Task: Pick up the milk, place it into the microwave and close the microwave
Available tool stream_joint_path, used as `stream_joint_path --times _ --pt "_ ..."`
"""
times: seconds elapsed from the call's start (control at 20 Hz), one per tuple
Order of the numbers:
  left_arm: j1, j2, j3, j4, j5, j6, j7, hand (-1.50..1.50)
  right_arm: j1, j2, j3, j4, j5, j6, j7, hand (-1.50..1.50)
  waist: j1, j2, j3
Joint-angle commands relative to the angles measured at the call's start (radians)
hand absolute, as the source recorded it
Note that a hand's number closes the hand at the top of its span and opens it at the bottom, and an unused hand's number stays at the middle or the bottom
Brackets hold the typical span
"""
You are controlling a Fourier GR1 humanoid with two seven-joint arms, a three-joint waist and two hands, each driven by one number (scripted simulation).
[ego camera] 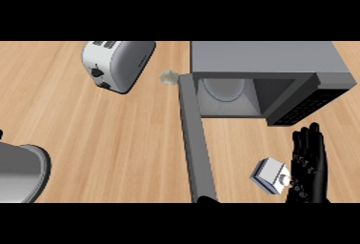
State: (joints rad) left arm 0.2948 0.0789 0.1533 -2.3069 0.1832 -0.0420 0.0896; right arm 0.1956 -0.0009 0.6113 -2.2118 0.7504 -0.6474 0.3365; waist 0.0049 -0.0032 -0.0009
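Note:
A small white and blue milk carton (271, 175) lies on the wooden counter at the lower right, in front of the microwave (267, 62). My right hand (308, 167) stands just right of the carton with straight fingers pointing up, touching or nearly touching its side. The microwave's door (194, 138) hangs wide open toward me, and its inside with a round turntable (225, 88) shows. Of my left hand only a dark tip (207, 199) shows at the lower edge, at the end of the door.
A silver toaster (116, 64) lies at the upper left. A grey rounded pot or lid (21, 174) sits at the left edge. A small pale round thing (168, 76) rests beside the microwave's left corner. Bare wood lies between toaster and door.

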Motion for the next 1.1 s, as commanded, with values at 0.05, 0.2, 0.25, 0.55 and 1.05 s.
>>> stream_joint_path --times 0.05,0.2,0.25,0.55,1.05 --pt "0.089 -0.013 0.041 -0.025 0.051 -0.063 -0.031 -1.50 0.015 0.001 0.004 -0.017 0.067 -0.028 0.104 -1.50 -0.001 0.001 0.000" --pt "0.045 -0.013 0.038 -0.106 0.048 -0.026 0.060 -1.50 0.050 -0.013 -0.001 0.081 -0.039 -0.113 -0.040 -1.50 -0.003 0.002 0.001" --pt "0.058 0.026 0.110 -0.101 0.136 -0.065 0.063 -1.50 0.135 -0.070 0.030 0.025 -0.055 -0.116 -0.055 -1.50 -0.004 0.001 0.001" --pt "0.234 -0.058 0.115 -0.158 0.132 -0.162 -0.031 -1.50 0.098 -0.043 -0.006 0.201 -0.158 -0.211 -0.160 -1.50 0.005 0.001 0.001" --pt "0.196 -0.015 0.241 -0.114 0.224 -0.209 -0.011 -1.50 0.145 -0.086 -0.130 0.329 -0.444 -0.265 -0.392 -1.50 -0.001 0.002 0.002"
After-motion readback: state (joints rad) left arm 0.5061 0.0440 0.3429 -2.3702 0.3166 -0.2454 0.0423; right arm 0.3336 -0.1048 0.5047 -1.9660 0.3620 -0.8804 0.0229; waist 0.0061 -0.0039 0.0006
